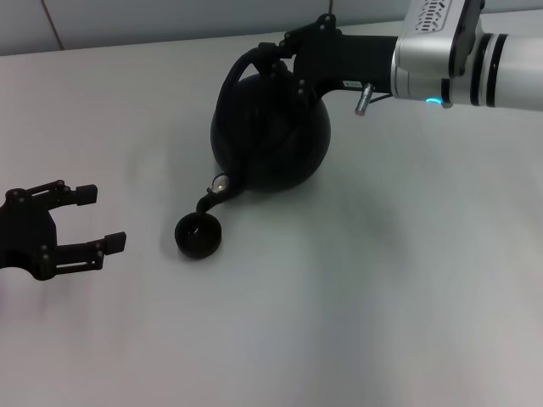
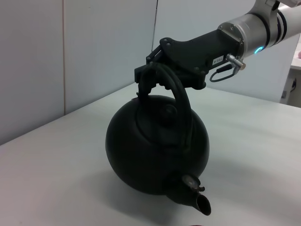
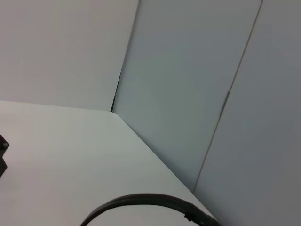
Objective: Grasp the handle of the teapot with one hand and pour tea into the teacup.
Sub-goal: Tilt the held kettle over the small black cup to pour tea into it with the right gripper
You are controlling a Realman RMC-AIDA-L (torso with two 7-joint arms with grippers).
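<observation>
The black teapot [image 1: 271, 131] is tilted, its spout [image 1: 210, 197] pointing down just above the small dark teacup [image 1: 198, 236] on the white table. My right gripper [image 1: 276, 55] is shut on the arched handle [image 1: 242, 64] at its top and holds the pot lifted and tipped. The left wrist view shows the teapot [image 2: 157, 150], the handle [image 2: 181, 101] clamped by the right gripper [image 2: 150, 77], and the spout [image 2: 200, 202] low. The right wrist view shows only a curve of the handle [image 3: 150, 200]. My left gripper [image 1: 89, 220] is open and empty, left of the cup.
The white table [image 1: 382, 297] runs back to a pale wall [image 1: 170, 21]. The right arm's silver forearm [image 1: 458, 59] reaches in from the upper right.
</observation>
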